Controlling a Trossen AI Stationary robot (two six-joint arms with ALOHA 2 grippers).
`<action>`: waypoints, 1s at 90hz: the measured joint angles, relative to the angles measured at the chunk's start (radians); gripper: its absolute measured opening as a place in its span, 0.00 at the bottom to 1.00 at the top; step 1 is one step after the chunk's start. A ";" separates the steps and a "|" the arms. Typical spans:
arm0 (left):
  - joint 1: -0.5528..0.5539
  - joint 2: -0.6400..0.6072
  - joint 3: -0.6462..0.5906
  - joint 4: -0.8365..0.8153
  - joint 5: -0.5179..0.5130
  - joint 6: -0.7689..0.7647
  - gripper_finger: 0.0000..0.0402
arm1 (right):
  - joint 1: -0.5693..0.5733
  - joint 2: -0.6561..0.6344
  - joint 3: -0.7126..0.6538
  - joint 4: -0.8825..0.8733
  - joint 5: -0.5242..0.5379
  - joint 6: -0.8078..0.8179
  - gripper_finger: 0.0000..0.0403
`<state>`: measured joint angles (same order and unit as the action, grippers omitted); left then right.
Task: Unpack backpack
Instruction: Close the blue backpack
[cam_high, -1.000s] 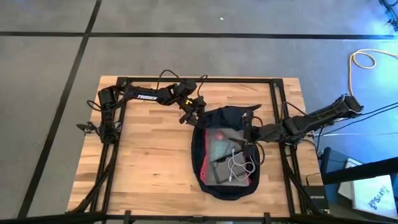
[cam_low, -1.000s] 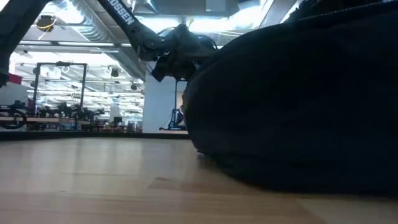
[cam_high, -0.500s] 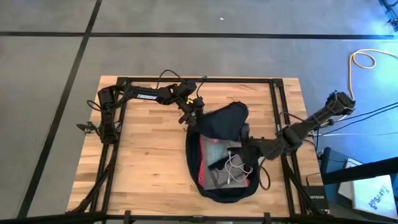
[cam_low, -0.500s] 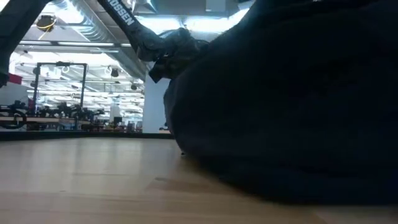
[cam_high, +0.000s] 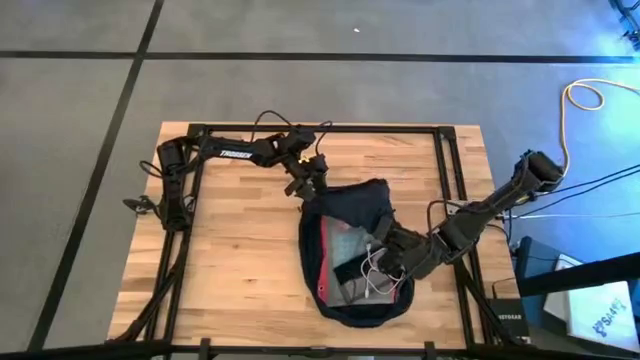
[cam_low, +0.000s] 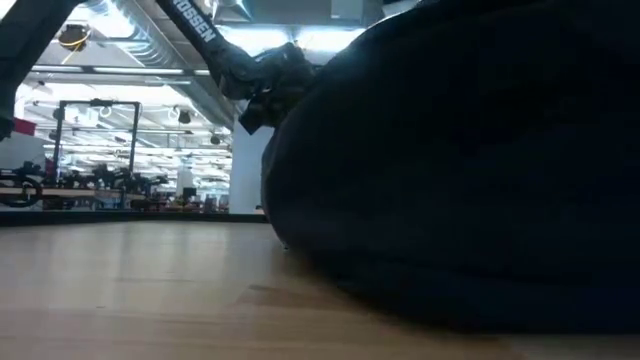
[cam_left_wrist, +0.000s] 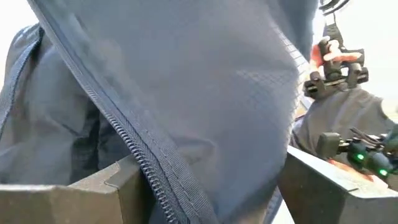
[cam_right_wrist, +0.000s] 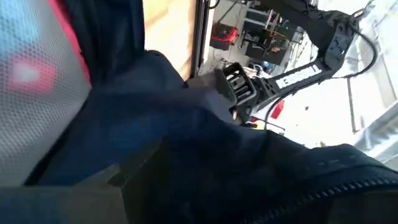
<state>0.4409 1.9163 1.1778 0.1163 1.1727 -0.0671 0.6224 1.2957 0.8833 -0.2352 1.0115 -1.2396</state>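
The dark navy backpack (cam_high: 352, 210) lies open on its back at the table's right middle and fills the right part of the low view (cam_low: 460, 170). Inside it show a clear red-edged pouch (cam_high: 343, 255) and a coiled white cable (cam_high: 378, 272). My left gripper (cam_high: 312, 186) is shut on the backpack's far left rim, held a little above the table (cam_low: 262, 92). My right gripper (cam_high: 398, 262) is down inside the open backpack, by the cable, with navy cloth (cam_right_wrist: 205, 143) draped over it. My left gripper pinches the backpack's opening edge with its zip teeth (cam_left_wrist: 144, 167) between its two fingers. The bunched cloth fills the gap between them. It comes from the table's far left, and the edge is lifted while the backpack's body lies on the table.
The bare wooden table (cam_high: 225, 270) stretches left of the backpack. A black frame rail (cam_high: 320, 128) runs along the far edge and down both sides. A yellow cable (cam_high: 590, 95) lies on the floor at the right.
My right gripper has gone toward the table's near edge, from the backpack's far rim down into its opening beside the cable. The backpack's far flap rose, then settled folded over the far end, and the backpack's body has shifted a little to the table's left.
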 joint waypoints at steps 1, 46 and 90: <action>0.002 0.000 0.000 0.000 0.003 0.000 0.68 | 0.000 0.001 0.001 0.000 0.000 -0.003 0.63; 0.072 -0.225 0.000 0.108 0.028 -0.110 0.68 | 0.000 0.001 0.133 -0.002 -0.044 -0.234 0.63; 0.067 -0.321 0.000 0.103 -0.002 -0.184 0.68 | 0.000 0.001 0.205 -0.079 -0.064 -0.235 0.63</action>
<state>0.5077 1.5955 1.1778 0.2196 1.1704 -0.2507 0.6224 1.2964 1.0885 -0.3139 0.9479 -1.4746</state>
